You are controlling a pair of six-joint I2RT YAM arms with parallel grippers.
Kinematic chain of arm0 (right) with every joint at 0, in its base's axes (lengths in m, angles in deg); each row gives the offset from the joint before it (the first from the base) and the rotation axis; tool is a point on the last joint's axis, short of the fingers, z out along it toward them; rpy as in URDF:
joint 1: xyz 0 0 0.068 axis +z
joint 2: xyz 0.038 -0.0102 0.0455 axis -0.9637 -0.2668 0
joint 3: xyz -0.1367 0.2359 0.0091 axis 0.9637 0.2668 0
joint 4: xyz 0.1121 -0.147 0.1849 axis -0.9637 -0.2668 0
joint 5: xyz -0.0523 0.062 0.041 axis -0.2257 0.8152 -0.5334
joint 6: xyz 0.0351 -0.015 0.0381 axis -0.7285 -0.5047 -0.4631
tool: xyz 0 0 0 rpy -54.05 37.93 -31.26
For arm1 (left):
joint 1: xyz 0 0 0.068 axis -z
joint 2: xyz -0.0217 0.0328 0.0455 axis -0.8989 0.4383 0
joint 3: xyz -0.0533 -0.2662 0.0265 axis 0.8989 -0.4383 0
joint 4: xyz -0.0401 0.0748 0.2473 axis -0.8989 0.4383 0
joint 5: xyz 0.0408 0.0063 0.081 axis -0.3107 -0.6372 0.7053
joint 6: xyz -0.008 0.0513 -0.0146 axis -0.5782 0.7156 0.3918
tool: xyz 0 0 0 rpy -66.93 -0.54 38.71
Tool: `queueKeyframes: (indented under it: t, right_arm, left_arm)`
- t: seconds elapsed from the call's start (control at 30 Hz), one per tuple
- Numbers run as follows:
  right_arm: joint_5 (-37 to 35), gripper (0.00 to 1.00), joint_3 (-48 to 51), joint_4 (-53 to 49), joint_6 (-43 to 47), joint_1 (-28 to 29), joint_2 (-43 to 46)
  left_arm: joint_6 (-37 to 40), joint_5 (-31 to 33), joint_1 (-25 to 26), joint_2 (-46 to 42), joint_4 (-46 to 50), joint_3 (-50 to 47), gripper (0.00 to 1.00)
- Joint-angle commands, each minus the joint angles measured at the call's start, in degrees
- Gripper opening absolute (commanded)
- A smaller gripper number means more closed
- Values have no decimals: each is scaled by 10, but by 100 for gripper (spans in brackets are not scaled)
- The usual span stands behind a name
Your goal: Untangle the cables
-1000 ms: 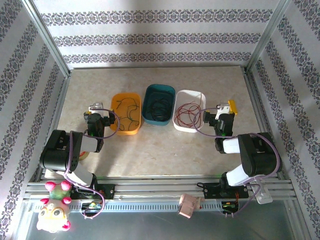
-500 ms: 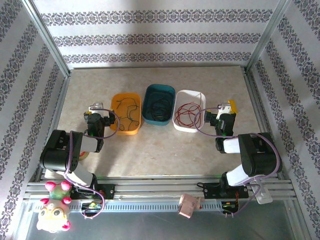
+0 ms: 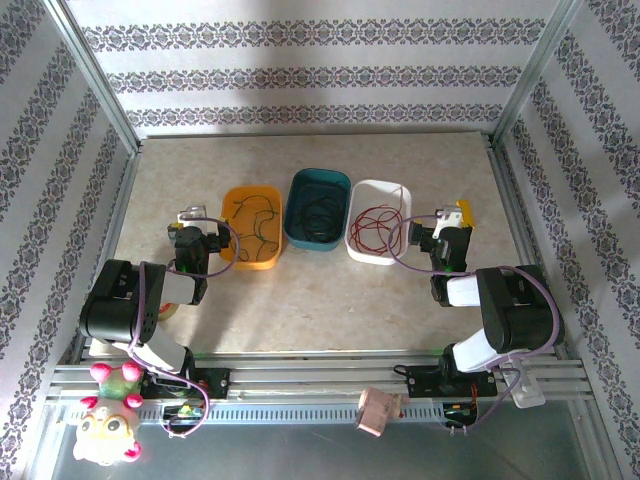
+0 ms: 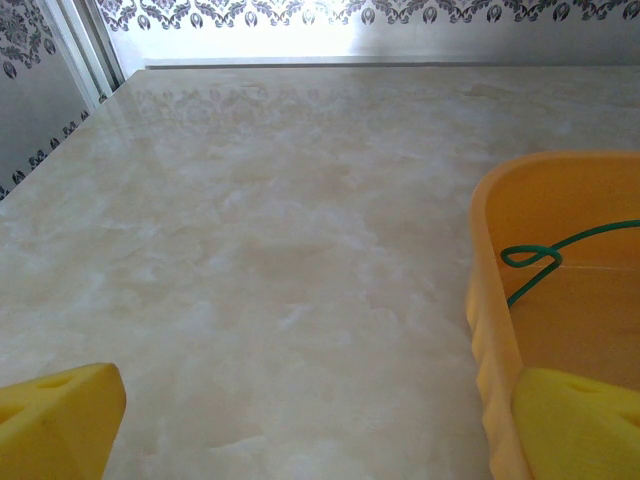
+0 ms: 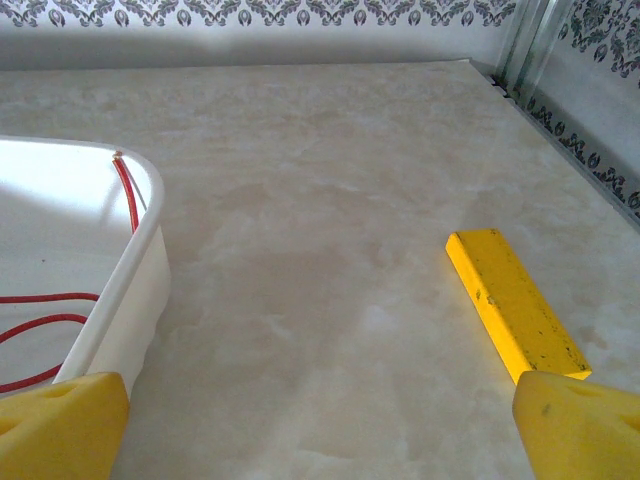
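The cables lie sorted by colour in three bins. Green and dark cables [image 3: 252, 222] curl in the orange bin [image 3: 232, 200], black cables [image 3: 318, 212] in the teal bin [image 3: 317, 178], red cables [image 3: 376, 224] in the white bin [image 3: 392, 188]. My left gripper [image 3: 193, 217] stands open beside the orange bin's left wall, nothing between its yellow fingertips [image 4: 55, 425]. A green cable [image 4: 545, 255] loops inside the orange bin [image 4: 490, 330]. My right gripper [image 3: 447, 218] is open to the right of the white bin [image 5: 135, 275], where a red cable [image 5: 129, 196] shows.
A yellow bar [image 5: 512, 300] lies flat on the marble tabletop [image 3: 330, 290] just right of my right gripper. Metal frame posts and patterned walls close in the sides and back. A plush toy [image 3: 108, 425] hangs at the near left rail.
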Motion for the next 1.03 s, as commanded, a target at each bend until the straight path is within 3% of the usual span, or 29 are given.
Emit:
queueKeyframes:
  t: [0.0,1.0]
  right_arm:
    - [12,98,-9,16,0,-3,-2]
    - [20,98,-24,11,4,-3,-4]
  left_arm:
    - [7,-8,-7,7,-11,2,99]
    - [7,-8,-7,7,-11,2,99]
